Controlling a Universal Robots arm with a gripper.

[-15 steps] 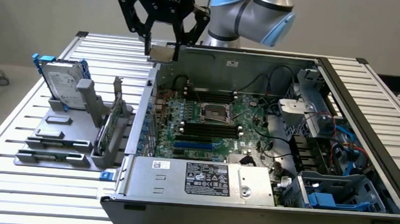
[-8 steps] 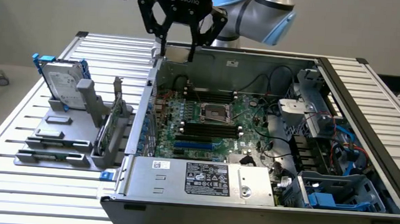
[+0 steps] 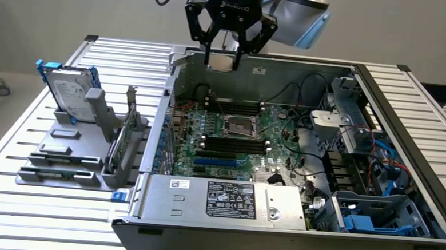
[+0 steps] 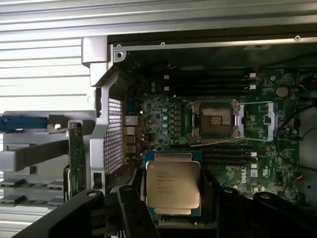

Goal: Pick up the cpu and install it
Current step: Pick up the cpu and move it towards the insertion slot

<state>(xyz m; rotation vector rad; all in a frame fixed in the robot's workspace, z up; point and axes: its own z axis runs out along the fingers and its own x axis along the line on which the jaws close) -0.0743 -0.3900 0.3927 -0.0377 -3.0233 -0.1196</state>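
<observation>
Silvery metal slats make up the counter [image 3: 19,217] in the exterior view, and an open computer case [image 3: 157,204] stands on it. In the upper middle of the frame the black gripper [image 3: 221,63] hangs over the far wall of the case. A small pale square sits between its fingers [image 3: 208,58], which appears to be the cpu [image 3: 222,61], though it is hard to make out from here. Below it, in the middle of the green board [image 3: 273,119], lies the dark metal-framed socket [image 3: 238,125], well apart from the chip. On the exterior view's left, a silver hard drive [image 3: 68,91] with blue brackets stands upright in a grey rack [image 3: 61,151].

In the wrist view the cpu [image 4: 172,184] shows its metal top with printed lettering. It is held level between the two dark fingers [image 4: 130,210] of the gripper [image 4: 173,198], which are spread wide and closed against its opposite edges. The chip floats above the board [image 4: 233,171], and the socket [image 4: 216,120] is uncovered beyond it.
</observation>
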